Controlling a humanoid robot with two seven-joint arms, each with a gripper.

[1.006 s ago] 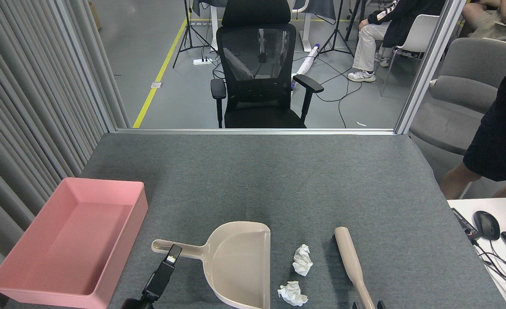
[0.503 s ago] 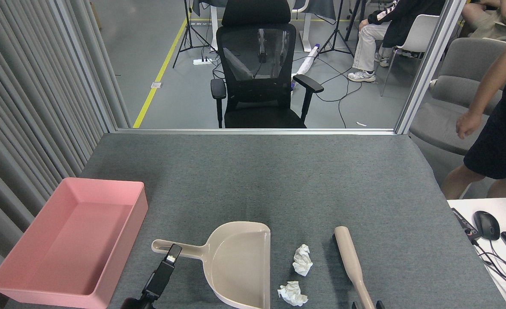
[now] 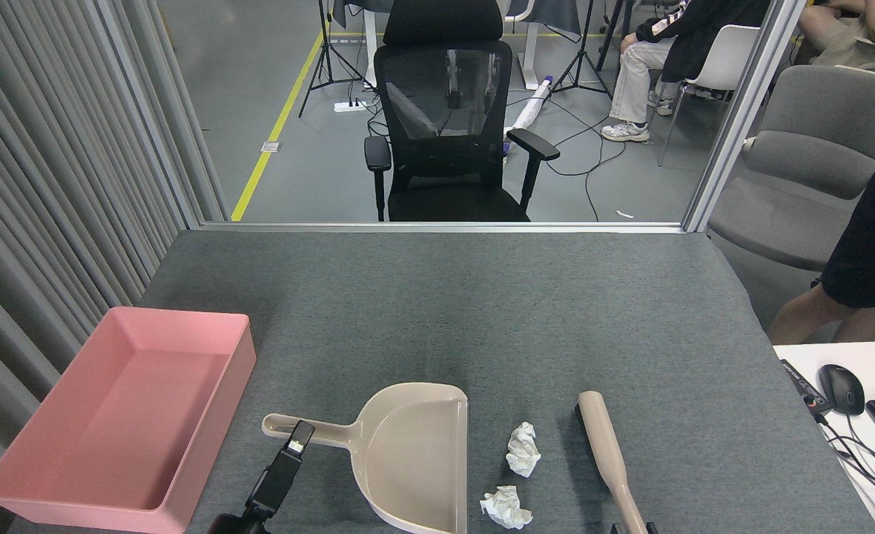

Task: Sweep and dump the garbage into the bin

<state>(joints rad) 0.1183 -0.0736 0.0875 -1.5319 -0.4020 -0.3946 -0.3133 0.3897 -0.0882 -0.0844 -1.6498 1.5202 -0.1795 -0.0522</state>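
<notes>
Two crumpled white wads of garbage lie on the grey table, one [image 3: 523, 448] just right of the beige dustpan [image 3: 415, 460], the other [image 3: 506, 507] nearer the front edge. The pink bin [image 3: 185, 315] stands at the left with nothing inside. My left gripper [image 3: 296, 441] is dark and narrow and hovers by the dustpan's handle [image 3: 326, 430]; its jaws cannot be made out. A beige brush handle [image 3: 606, 452] lies right of the wads. Only black tips of my right gripper [image 3: 630, 529] show at the bottom edge, on either side of that handle.
A person in dark clothes [image 3: 871, 259] stands by the table's right edge. A white desk with a mouse [image 3: 842, 389] and keyboard adjoins the front right corner. A black office chair [image 3: 448, 119] stands beyond the far edge. Grey slatted curtains [image 3: 52, 185] line the left side.
The person at the right raised an arm toward the table, then drew it back out of view. My right gripper's tips sit slightly closer together at the bottom edge. The left arm stayed still.
</notes>
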